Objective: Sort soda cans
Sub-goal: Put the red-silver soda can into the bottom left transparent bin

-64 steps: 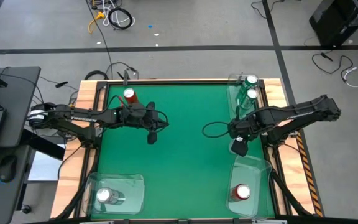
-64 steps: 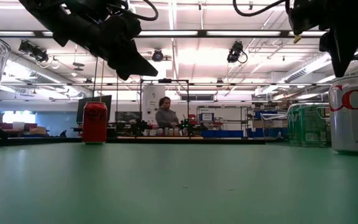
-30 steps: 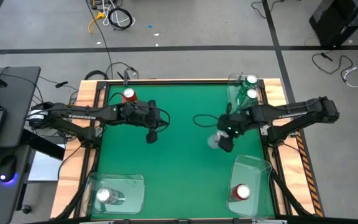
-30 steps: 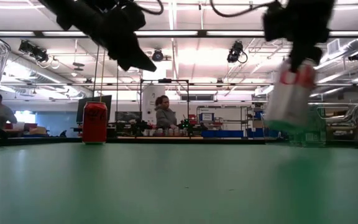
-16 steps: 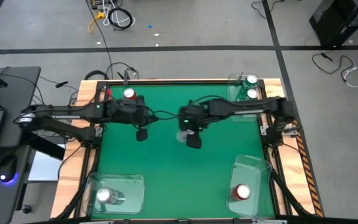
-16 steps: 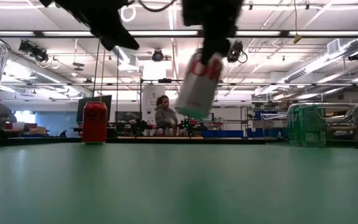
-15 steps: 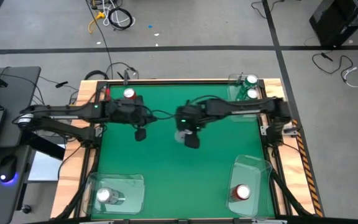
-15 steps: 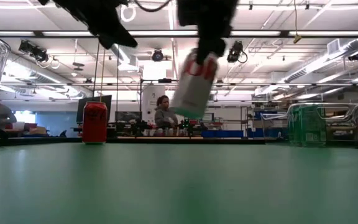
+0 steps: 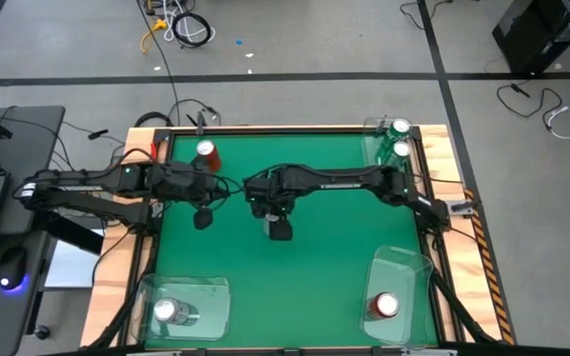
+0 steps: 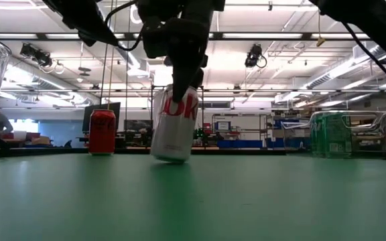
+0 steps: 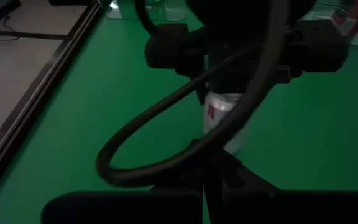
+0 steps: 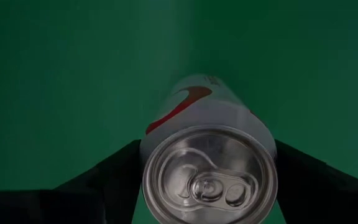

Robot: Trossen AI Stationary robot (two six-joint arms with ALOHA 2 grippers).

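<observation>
My right gripper (image 10: 181, 67) is shut on a silver soda can (image 10: 174, 124) with red lettering, left of the table's middle. The left wrist view shows the can (image 11: 224, 119) under the right arm. My left gripper (image 9: 203, 217) hovers shut just left of it, touching nothing. A red can (image 9: 206, 152) stands on its base near the far left corner. Two green cans (image 9: 397, 138) stand in the far right bin. Another silver can (image 9: 165, 311) sits in the near left bin, and a red can (image 9: 385, 306) in the near right bin. My right gripper pinches the silver can by its upper wall, just below the top rim (image 12: 166, 140), with one finger (image 12: 114, 171) on each side. The fingers come from above, pointing down. The can hangs tilted, with its bottom edge (image 10: 169, 159) at table height; whether it touches the table I cannot tell.
Clear plastic bins stand at the near left corner (image 9: 216, 287), the near right corner (image 9: 404, 262) and the far right corner (image 9: 372, 148). The right arm (image 9: 344, 180) stretches across the far half of the green table. A person sits in the room beyond the table (image 10: 177, 124).
My right gripper has carried the silver can from the table's right side toward the left, past the middle, and lowered it until its tilted bottom is at table height. My left gripper has drawn back toward the table's left edge.
</observation>
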